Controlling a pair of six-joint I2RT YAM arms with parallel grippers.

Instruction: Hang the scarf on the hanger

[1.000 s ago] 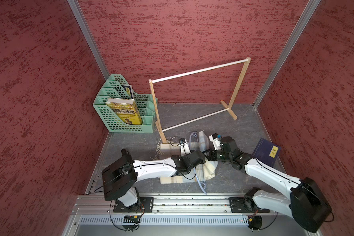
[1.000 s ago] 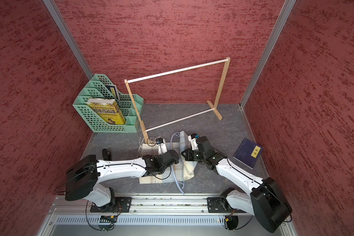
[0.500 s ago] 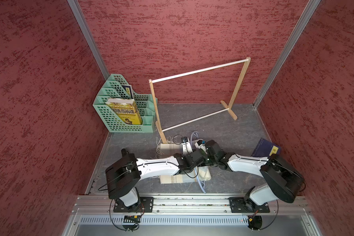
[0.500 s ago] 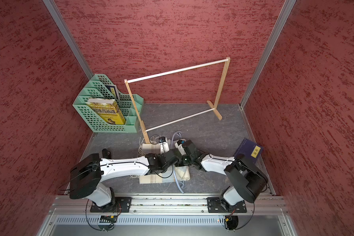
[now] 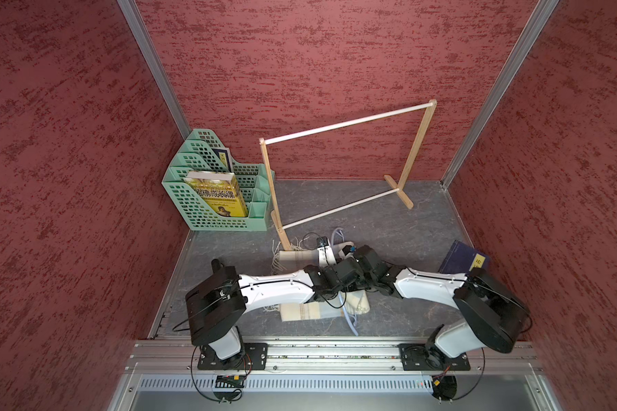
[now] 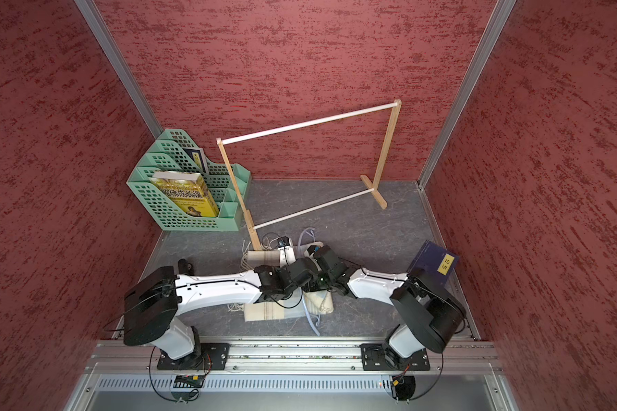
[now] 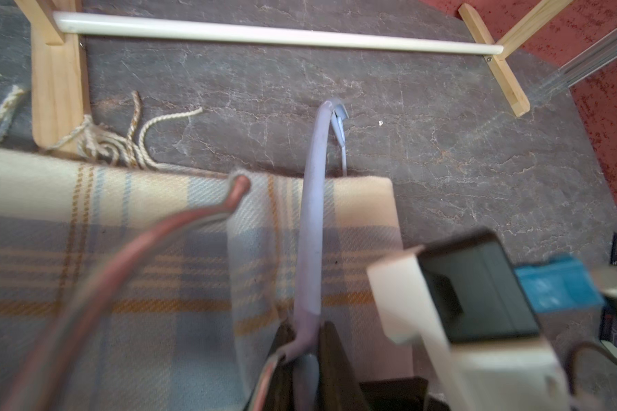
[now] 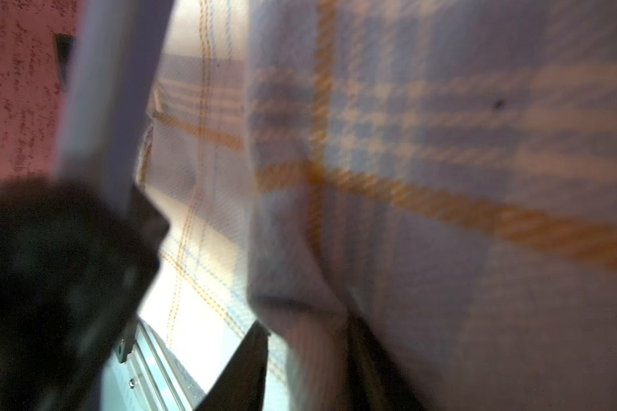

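Soft folded plaid scarf (image 5: 305, 311), pale blue and cream checks with tan lines, lies flat on the table directly under both grippers. It fills most of the right wrist view and the lower left of the left one. Its cream fringe (image 7: 122, 142) is bunched ahead and to one side of the left gripper's fingertips, against a wooden rack foot. Thin pale-blue translucent plastic hanger (image 7: 312, 213): the left gripper (image 7: 305, 341) is clamped on one curved arm. That arm runs forward from the fingers over the scarf, past its far edge, then bends down. A thin bar comes back from the bend and disappears at the scarf's edge. The hanger's other end pokes out from under the arms on the base side in both top views (image 5: 351, 322) (image 6: 314, 325). Right gripper (image 8: 307, 341): the view is blurred, the dark fingers (image 8: 243, 373) stand apart with a fold of scarf between them, and I can't tell if they pinch it. Both wrists meet nose to nose above the cloth. The light wooden rack with white rods (image 5: 346, 122) stands just beyond the grippers. The mint-green lattice plastic file holder (image 5: 214, 217) with a yellow book (image 5: 218, 194) sits further off on the left gripper's outer side. A dark blue book (image 5: 463, 258) lies behind the right gripper, beside that arm's elbow. The table is a grey stone-pattern top (image 5: 389, 227).
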